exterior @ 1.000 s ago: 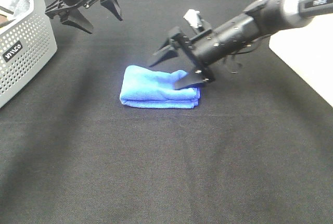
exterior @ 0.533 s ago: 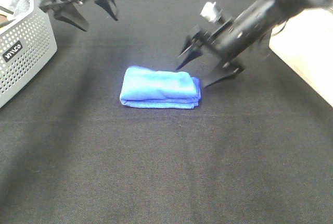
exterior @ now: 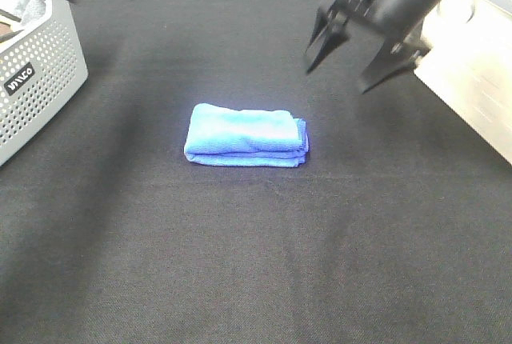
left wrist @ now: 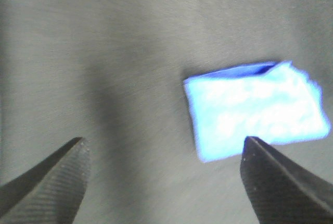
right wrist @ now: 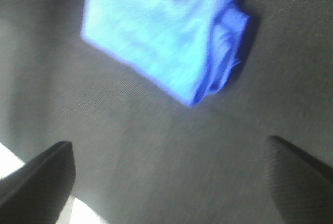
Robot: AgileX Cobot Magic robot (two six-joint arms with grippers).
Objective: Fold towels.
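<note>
1. Since a moment ago our right gripper (exterior: 362, 54) has lifted away from the towel (exterior: 246, 135) toward the far right, and our left gripper (left wrist: 164, 177) has pulled back to the far-left edge.
2. We see the black table (exterior: 256, 264) with a grey basket (exterior: 36, 72) at its left.
3. Our towel lies folded mid-table, touched by nothing.
4. Both sets of jaws stand spread wide, holding nothing.

Black cloth tabletop (exterior: 256, 264), grey perforated basket (exterior: 40, 80)
</note>
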